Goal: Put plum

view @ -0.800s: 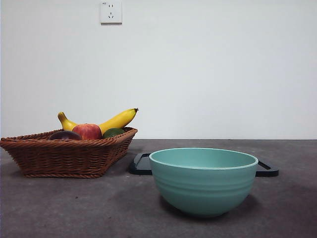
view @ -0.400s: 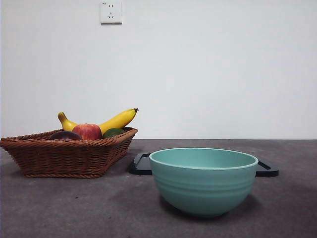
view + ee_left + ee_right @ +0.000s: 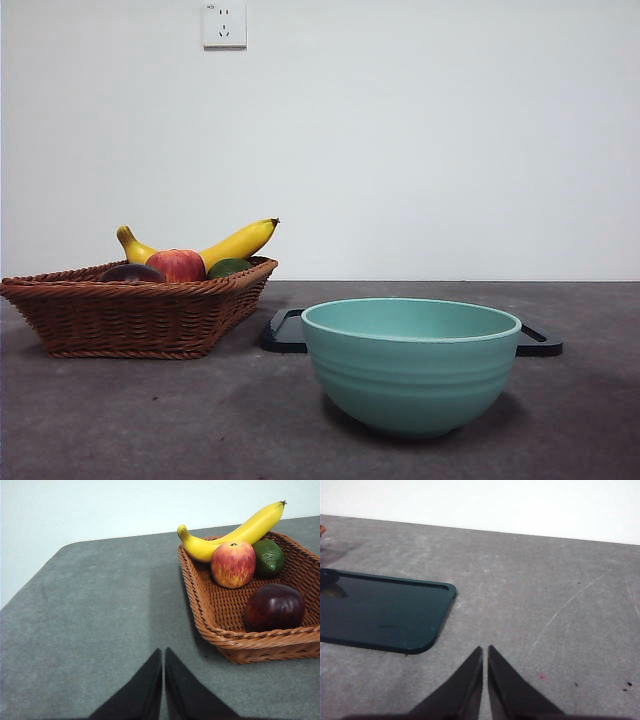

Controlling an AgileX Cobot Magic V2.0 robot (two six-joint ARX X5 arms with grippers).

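The plum (image 3: 275,607), dark maroon and glossy, lies in a brown wicker basket (image 3: 200,600) at its near corner; in the front view only the plum's top (image 3: 130,273) shows above the basket rim (image 3: 130,315). My left gripper (image 3: 163,655) is shut and holds nothing, hovering over bare table beside the basket, apart from the plum. Over grey table beside a dark tray (image 3: 380,610), my right gripper (image 3: 485,652) is also shut and holds nothing. Neither gripper shows in the front view.
A red-and-yellow apple (image 3: 233,564), a green fruit (image 3: 268,557) and a banana (image 3: 235,530) share the basket. A teal bowl (image 3: 411,362) stands at the front centre, with the dark tray (image 3: 285,332) behind it. The table's edge (image 3: 30,587) runs beside the left gripper.
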